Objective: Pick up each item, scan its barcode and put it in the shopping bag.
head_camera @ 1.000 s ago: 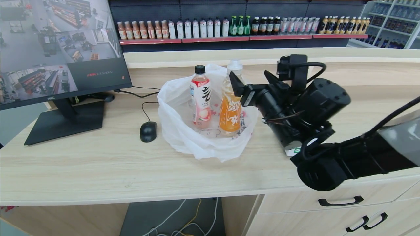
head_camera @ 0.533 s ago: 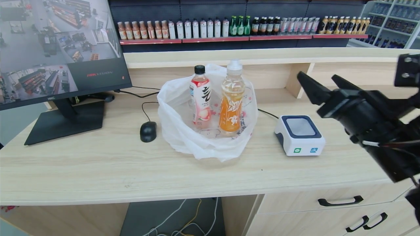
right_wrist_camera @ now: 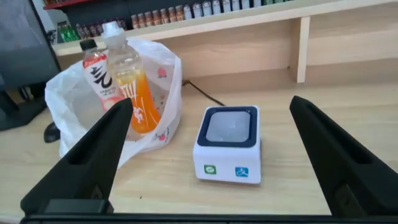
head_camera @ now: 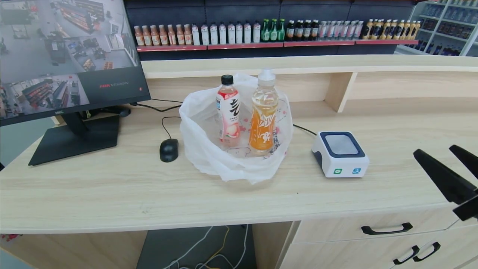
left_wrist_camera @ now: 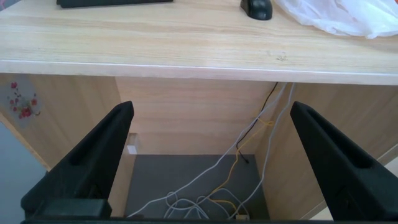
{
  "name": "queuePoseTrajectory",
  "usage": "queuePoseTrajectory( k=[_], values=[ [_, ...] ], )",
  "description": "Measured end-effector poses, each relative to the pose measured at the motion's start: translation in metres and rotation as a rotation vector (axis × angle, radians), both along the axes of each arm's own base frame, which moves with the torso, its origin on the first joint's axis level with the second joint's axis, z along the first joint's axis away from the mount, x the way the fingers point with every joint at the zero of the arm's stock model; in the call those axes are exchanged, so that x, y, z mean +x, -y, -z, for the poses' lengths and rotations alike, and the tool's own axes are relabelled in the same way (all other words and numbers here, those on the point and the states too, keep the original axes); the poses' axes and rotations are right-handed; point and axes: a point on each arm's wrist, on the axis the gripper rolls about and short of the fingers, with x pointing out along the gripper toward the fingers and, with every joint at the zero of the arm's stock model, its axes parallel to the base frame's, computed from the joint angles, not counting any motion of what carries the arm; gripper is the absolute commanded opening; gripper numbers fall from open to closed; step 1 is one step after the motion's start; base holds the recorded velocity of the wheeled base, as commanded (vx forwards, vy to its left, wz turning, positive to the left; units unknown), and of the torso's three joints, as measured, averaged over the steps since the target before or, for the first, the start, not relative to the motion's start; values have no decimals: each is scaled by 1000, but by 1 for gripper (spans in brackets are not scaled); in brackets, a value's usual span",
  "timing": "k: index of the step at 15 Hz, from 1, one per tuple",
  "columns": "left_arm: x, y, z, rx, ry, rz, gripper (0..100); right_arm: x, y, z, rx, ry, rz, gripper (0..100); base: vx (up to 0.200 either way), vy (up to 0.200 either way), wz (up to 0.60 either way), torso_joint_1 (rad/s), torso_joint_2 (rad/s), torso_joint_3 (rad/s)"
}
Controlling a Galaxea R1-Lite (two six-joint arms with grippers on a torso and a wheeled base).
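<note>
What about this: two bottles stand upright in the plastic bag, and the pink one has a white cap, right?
No: the pink bottle has a black cap; the orange bottle's is white, as the head view shows. Both stand upright in the plastic bag.

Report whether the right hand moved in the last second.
Yes. The right hand, open and empty, has pulled back from beside the shopping bag, past the scanner, to the counter's near right edge.
</note>
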Motion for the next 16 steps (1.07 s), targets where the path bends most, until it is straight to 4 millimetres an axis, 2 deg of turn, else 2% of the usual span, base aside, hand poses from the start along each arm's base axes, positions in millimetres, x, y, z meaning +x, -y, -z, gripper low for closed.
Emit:
queuePoseTrajectory(
  k=[6, 11, 14, 16],
  values=[
    [0, 0, 0, -1, 0, 0, 100, -36, 8, 28, -96, -203, -25, 100, 0, 0, 0, 0, 0, 0],
    [0, 0, 0, -1, 0, -1, 100, -93, 23, 65, -226, -347, -87, 100, 0, 0, 0, 0, 0, 0],
    [0, 0, 0, -3, 0, -1, 100, -120, 33, 89, -267, -363, -106, 100, 0, 0, 0, 0, 0, 0],
    [0, 0, 0, -3, 0, 0, 100, -130, 37, 99, -275, -336, -100, 100, 0, 0, 0, 0, 0, 0]
  ],
)
